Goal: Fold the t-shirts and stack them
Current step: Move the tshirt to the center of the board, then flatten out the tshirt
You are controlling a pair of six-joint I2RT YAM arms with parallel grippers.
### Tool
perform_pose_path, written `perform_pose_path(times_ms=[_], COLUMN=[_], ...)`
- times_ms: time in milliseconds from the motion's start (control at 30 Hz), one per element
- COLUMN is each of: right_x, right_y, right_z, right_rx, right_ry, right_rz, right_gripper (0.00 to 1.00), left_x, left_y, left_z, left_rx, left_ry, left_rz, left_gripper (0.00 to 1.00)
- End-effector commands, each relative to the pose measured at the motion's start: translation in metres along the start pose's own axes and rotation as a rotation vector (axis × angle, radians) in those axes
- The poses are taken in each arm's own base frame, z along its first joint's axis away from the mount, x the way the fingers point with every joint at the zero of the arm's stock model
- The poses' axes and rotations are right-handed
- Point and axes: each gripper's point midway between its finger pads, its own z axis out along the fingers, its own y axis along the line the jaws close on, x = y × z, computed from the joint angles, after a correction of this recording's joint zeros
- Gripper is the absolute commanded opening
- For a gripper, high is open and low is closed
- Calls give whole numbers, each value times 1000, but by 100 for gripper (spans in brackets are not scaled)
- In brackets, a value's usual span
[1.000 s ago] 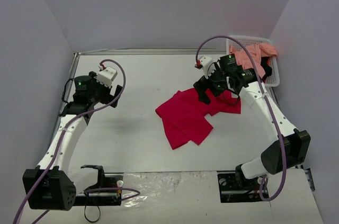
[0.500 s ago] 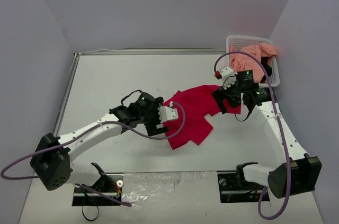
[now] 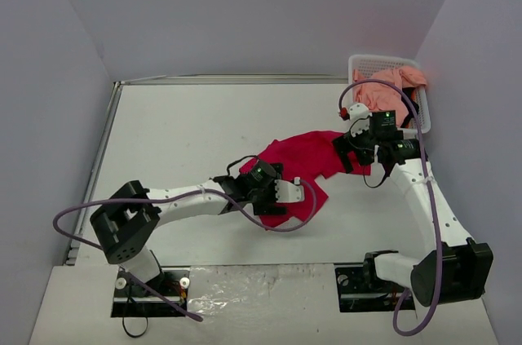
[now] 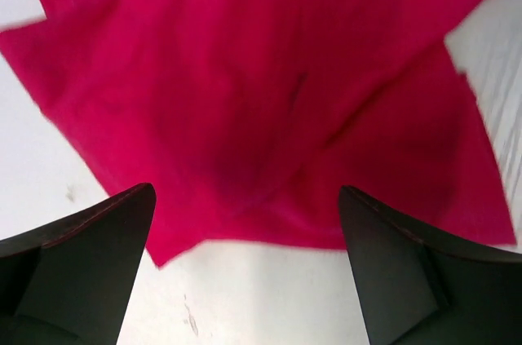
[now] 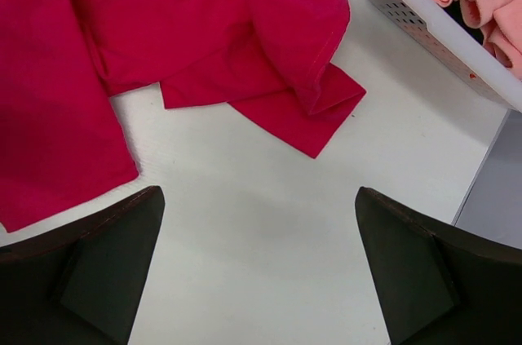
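Gaping empty, left gripper (image 4: 246,194) and right gripper (image 5: 258,192) overlook the red t-shirt (image 4: 269,76); the right wrist view adds the basket (image 5: 440,35).

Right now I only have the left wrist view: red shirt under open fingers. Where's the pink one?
Observer: The salmon pink t-shirt is heaped in the white basket at the table's far right corner.
Operator: Right gripper?
Observer: The right gripper is open, over bare table beside a sleeve of the red t-shirt.
Operator: Anything else in the basket?
Observer: A bit of black cloth shows beside the pink.
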Motion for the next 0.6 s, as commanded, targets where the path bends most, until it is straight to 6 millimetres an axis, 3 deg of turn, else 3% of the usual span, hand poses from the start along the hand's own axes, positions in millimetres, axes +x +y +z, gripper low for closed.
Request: perform_pose_path(times_ms=[0, 200, 300, 367, 567], right_x=[5, 7, 6, 9, 16], right_y=[-8, -13, -15, -14, -12], right_z=[7, 8, 8, 12, 22], right_rx=[36, 58, 63, 63, 55], right_ry=[16, 18, 12, 20, 34], right_rz=[31, 41, 45, 48, 63], right_gripper=[100, 100, 100, 100, 100], left_x=[-38, -43, -37, -38, -48], left_y=[21, 5, 7, 10, 19], left_z=[12, 35, 42, 43, 32], left_rx=[-113, -72, -94, -111, -134], left_ry=[-78, -63, -33, -33, -58], left_rz=[31, 49, 45, 28, 20], left_gripper=[94, 94, 94, 100, 60])
